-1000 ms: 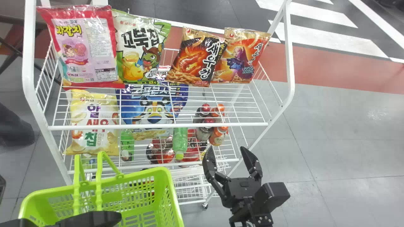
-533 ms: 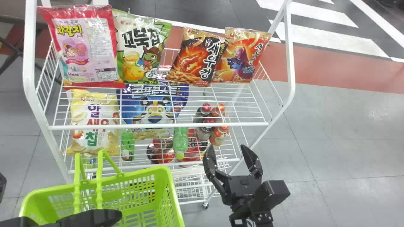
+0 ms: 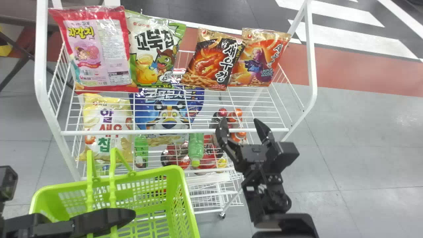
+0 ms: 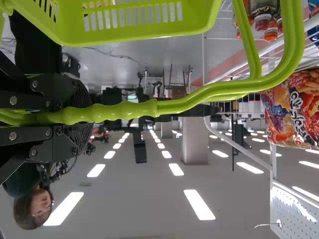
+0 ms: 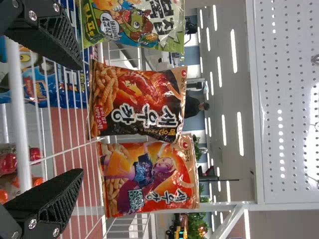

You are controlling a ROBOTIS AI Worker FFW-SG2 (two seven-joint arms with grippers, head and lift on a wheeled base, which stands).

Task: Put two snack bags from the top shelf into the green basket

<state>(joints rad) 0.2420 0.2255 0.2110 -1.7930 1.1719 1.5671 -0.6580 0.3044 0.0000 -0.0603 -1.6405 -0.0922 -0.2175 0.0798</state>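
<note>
On the top shelf stand a pink-red bag (image 3: 96, 53), a green-white bag (image 3: 153, 54), a black-orange bag (image 3: 213, 61) and an orange bag (image 3: 257, 59). My right gripper (image 3: 243, 125) is open and empty by the shelf's front rail; in the right wrist view the gripper (image 5: 75, 117) faces the black-orange bag (image 5: 137, 102) and orange bag (image 5: 149, 177). My left gripper (image 3: 124, 216) holds the green basket (image 3: 188, 205) at lower left; in the left wrist view the gripper (image 4: 82, 113) is shut around the basket's handle (image 4: 129, 110).
The white rack's front rail (image 3: 175, 132) runs across before my right gripper. Below, the lower shelf carries a yellow bag (image 3: 107, 125), a blue bag (image 3: 168, 112) and several bottles. A white post (image 3: 310, 49) rises at the rack's right.
The right gripper has moved forward and up to the front rail, still open. Rack and bags have shifted slightly right in the head view. The left gripper keeps its hold on the handle.
</note>
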